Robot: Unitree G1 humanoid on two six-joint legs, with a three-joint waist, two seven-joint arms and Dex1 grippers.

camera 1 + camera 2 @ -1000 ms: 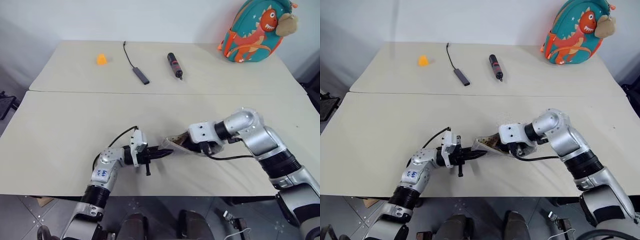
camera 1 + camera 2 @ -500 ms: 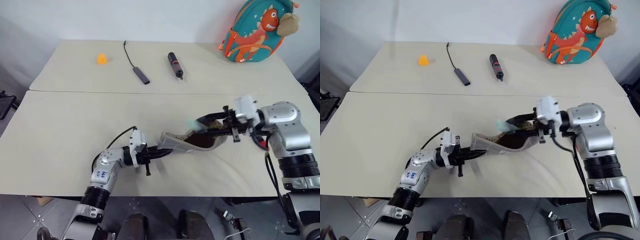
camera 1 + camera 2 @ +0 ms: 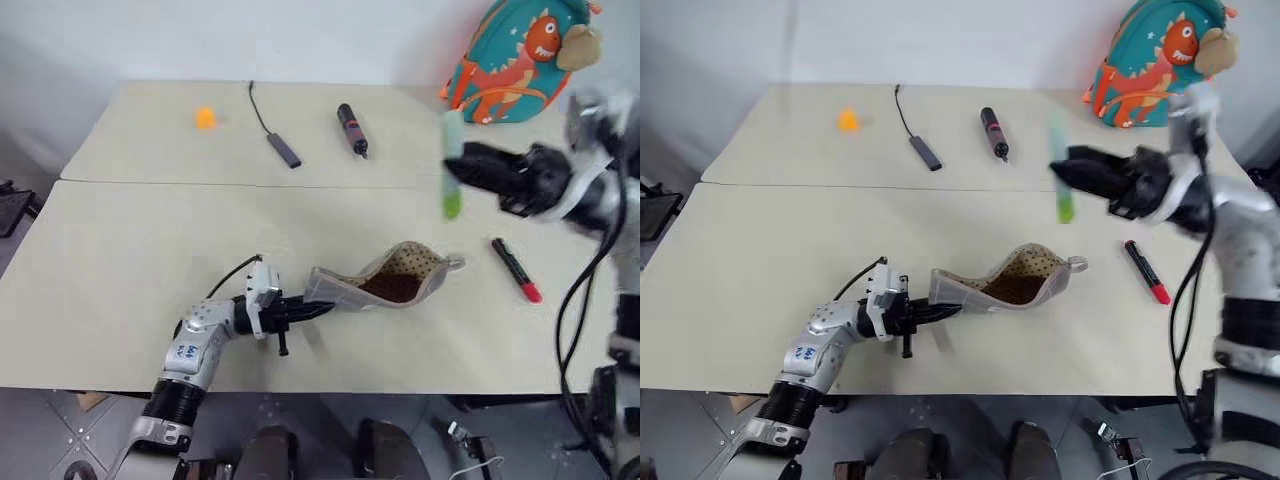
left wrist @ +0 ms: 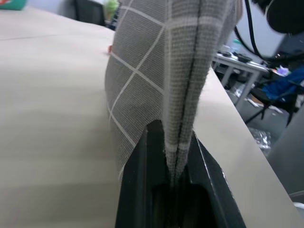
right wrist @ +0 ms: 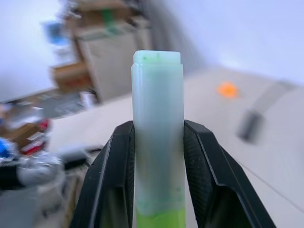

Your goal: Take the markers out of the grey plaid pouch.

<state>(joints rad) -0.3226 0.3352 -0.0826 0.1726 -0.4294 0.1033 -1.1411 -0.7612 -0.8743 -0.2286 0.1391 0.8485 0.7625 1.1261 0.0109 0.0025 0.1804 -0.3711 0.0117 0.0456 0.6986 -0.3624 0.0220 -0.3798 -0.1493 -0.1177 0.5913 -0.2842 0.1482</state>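
Note:
The grey plaid pouch (image 3: 345, 287) lies on the near table, its mouth gaping towards the right and showing a brown dotted lining. My left gripper (image 3: 312, 311) is shut on the pouch's left end; up close the fabric edge (image 4: 183, 95) is pinched between the black fingers (image 4: 137, 190). My right gripper (image 3: 460, 165) hangs high above the table to the right of the pouch, shut on a green marker (image 3: 453, 195) that stands upright between its fingers (image 5: 118, 180). A red marker (image 3: 515, 270) lies on the table to the right of the pouch.
A teal dinosaur backpack (image 3: 510, 60) stands at the far right corner. On the far table lie a black pen-like object (image 3: 350, 130), a black cable with a dongle (image 3: 275, 140) and a small orange object (image 3: 205, 117). A seam (image 3: 200, 183) joins the two tables.
My right gripper has pulled the green marker out of the pouch and lifted it up and to the right, turning it upright. The pouch mouth still stands open. My left gripper shifted slightly left.

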